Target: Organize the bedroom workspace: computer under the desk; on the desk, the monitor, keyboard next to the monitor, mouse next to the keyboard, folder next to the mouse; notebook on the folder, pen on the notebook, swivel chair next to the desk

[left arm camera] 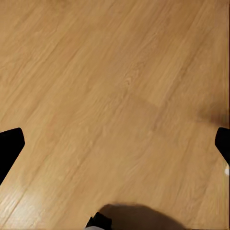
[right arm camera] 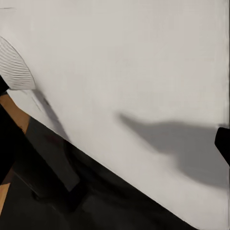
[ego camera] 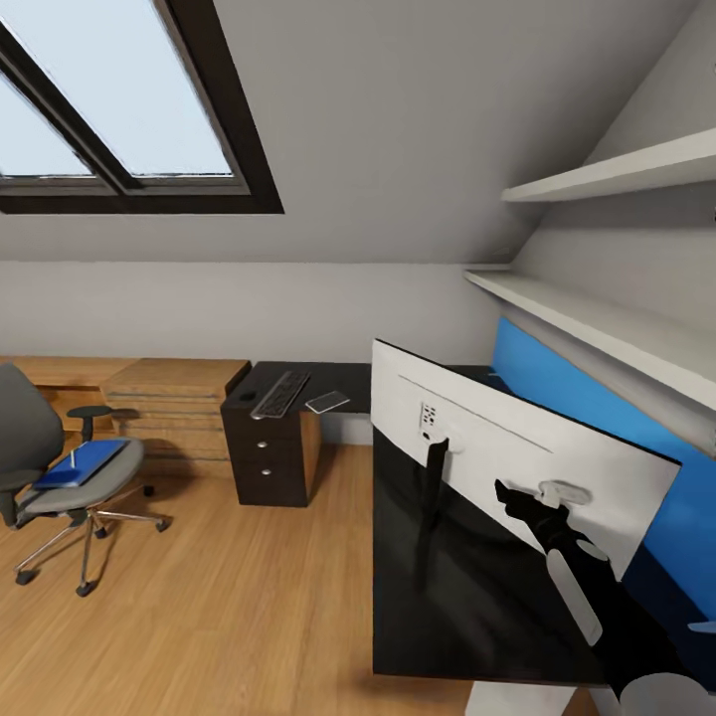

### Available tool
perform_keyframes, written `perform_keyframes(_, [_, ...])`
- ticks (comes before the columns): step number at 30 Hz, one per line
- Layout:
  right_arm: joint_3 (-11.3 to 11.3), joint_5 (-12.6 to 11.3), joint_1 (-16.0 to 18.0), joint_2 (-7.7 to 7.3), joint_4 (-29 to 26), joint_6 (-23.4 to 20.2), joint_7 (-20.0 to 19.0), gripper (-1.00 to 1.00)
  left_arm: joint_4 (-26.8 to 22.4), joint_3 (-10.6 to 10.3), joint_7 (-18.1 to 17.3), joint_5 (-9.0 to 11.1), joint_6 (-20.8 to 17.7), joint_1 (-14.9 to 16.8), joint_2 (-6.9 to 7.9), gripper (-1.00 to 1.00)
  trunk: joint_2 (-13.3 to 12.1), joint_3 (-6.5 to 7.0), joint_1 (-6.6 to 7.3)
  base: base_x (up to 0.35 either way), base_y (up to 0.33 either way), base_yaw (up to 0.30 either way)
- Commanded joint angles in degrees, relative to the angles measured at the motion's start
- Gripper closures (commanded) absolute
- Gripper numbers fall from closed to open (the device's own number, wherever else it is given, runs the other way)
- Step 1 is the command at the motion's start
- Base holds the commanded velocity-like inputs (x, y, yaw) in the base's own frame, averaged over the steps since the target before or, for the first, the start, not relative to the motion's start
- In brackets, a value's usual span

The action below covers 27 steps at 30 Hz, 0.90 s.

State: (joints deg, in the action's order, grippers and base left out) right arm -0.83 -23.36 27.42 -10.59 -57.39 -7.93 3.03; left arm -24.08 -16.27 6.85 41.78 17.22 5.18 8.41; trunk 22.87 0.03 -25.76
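The monitor (ego camera: 517,447) stands on the desk (ego camera: 348,378) with its white back (right arm camera: 134,72) toward me and its black stand arm (ego camera: 433,497) below. My right gripper (ego camera: 512,497) is open close behind that white back, its fingers (right arm camera: 223,143) spread wide and holding nothing. My left gripper (left arm camera: 115,146) is open over bare wooden floor. The grey keyboard (ego camera: 281,393) lies on the desk's far end above the black drawers (ego camera: 267,457). The bright blue folder (ego camera: 85,462) rests on the swivel chair's (ego camera: 60,487) seat at the left.
A small flat pale object (ego camera: 327,402) lies beside the keyboard. A light wooden chest of drawers (ego camera: 174,403) stands between chair and desk. A blue wall panel (ego camera: 597,408) and white shelves (ego camera: 607,328) run along the right wall. Wooden floor (ego camera: 249,597) spreads out in front.
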Motion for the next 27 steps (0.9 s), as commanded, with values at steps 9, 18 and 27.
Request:
perform_keyframes(9, [-0.08,-0.48,0.00,-0.09,-0.09,-0.16,0.23,-1.00,-0.78,-0.02,-0.49,1.09,0.26,0.01,0.86,-1.00,0.04,-0.03,-0.02,0.071,-0.285,0.000])
perform_keyframes(18, [-0.06,-0.46,0.00,-0.05,-0.08,-0.15,0.30,-1.00,-0.80,0.71,-0.17,1.11,0.33,0.01,1.22,-1.00,0.04,-0.21,-0.02,0.086,-0.277,0.021])
perform_keyframes(27, [-0.01,-0.55,0.00,0.18,-0.06,-0.16,0.26,-1.00,-0.80,3.57,-0.08,1.10,0.34,0.01,1.26,-1.00,0.04,-0.60,-0.02,0.007,-0.026,0.062])
